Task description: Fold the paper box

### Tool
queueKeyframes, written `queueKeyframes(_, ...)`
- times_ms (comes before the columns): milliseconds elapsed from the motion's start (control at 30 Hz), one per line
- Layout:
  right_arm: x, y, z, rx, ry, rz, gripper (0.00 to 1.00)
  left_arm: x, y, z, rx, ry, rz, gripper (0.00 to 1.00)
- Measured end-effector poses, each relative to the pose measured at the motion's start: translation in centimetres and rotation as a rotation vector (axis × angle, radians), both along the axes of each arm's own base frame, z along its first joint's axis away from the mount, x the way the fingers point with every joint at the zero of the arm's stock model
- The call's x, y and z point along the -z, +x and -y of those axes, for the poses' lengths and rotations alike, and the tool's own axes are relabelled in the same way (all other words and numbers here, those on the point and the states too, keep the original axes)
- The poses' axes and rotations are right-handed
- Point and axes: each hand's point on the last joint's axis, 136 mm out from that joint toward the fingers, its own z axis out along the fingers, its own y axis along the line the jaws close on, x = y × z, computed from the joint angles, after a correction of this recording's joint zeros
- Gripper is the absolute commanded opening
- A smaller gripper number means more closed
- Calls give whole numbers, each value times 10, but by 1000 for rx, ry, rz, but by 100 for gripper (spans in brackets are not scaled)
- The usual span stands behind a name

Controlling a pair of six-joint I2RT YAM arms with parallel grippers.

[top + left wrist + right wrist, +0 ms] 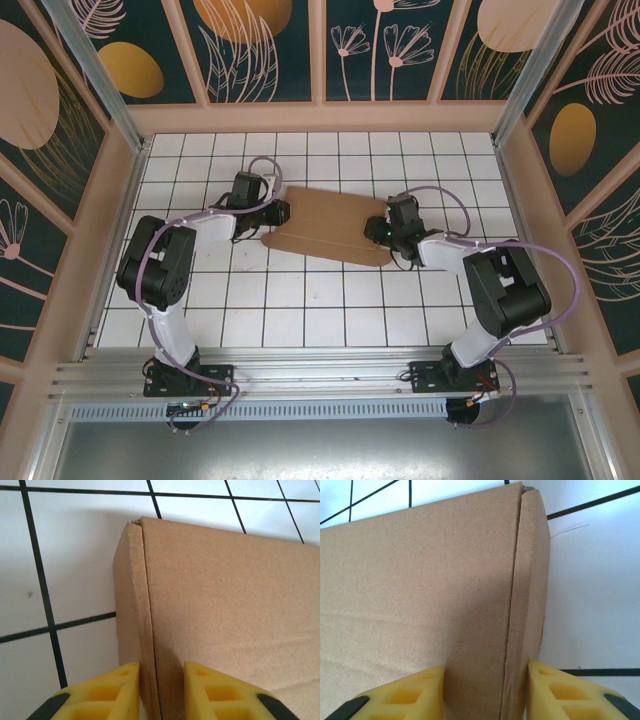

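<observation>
The paper box [325,222] is plain brown cardboard lying low on the white gridded table [300,290], with rounded flaps along its near edge. My left gripper [283,212] is at its left end. In the left wrist view the yellow jaws [161,669] straddle the box's [225,595] narrow creased side flap [131,605]; the outer finger [120,690] touches the flap and a gap remains on the inner side. My right gripper [372,228] is at the right end. Its jaws [486,670] stand wider, astride the box's [420,580] side flap [530,580], with the outer finger [555,690] against it.
Peach wooden walls [320,117] with dark floral panels enclose the table on three sides. Both arm bases sit on the metal rail [320,375] at the near edge. Purple cables loop over each arm.
</observation>
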Motion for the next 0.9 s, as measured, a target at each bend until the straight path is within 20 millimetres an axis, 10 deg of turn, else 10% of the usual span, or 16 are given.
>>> queueKeyframes(500,3,-13,44,5,258,-44,62,1,-23,2,22,-43,-39,15)
queueKeyframes(900,8,-25,30,-51,441,-64,64,3,-23,2,69,-87,-45,9)
